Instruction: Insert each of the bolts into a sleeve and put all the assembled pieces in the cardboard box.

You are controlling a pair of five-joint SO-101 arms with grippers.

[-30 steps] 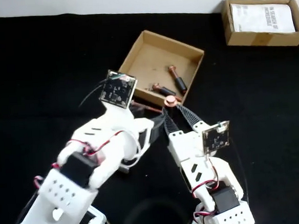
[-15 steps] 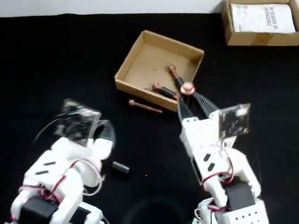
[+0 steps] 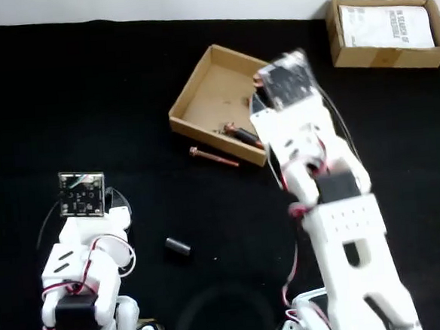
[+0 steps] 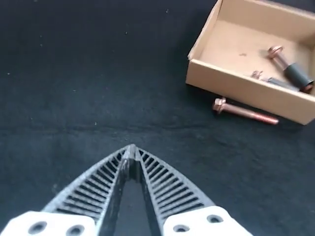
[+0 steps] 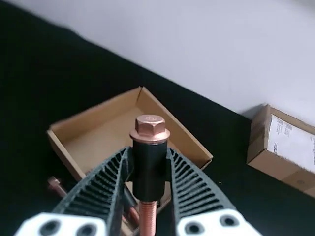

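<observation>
My right gripper (image 5: 149, 153) is shut on an assembled piece (image 5: 149, 162), a copper bolt standing upright in a black sleeve. It hangs above the open cardboard box (image 5: 96, 132), where the right arm (image 3: 310, 151) stretches over the box (image 3: 209, 90). Two assembled pieces (image 4: 289, 73) lie in the box's near right corner. A loose copper bolt (image 3: 213, 156) lies on the black table just in front of the box. A loose black sleeve (image 3: 177, 247) lies nearer the arms. My left gripper (image 4: 130, 150) is shut and empty, held low and back from the bolt (image 4: 243, 110).
A second, smaller cardboard box (image 3: 388, 32) with a printed sheet on top sits at the far right by the white wall. The left arm (image 3: 86, 242) stands at the near left. Black cloth covers the table.
The right arm carried the assembled piece forward from the box's near edge to over the box. The left arm drew back to the near left, uncovering the loose sleeve on the table.
</observation>
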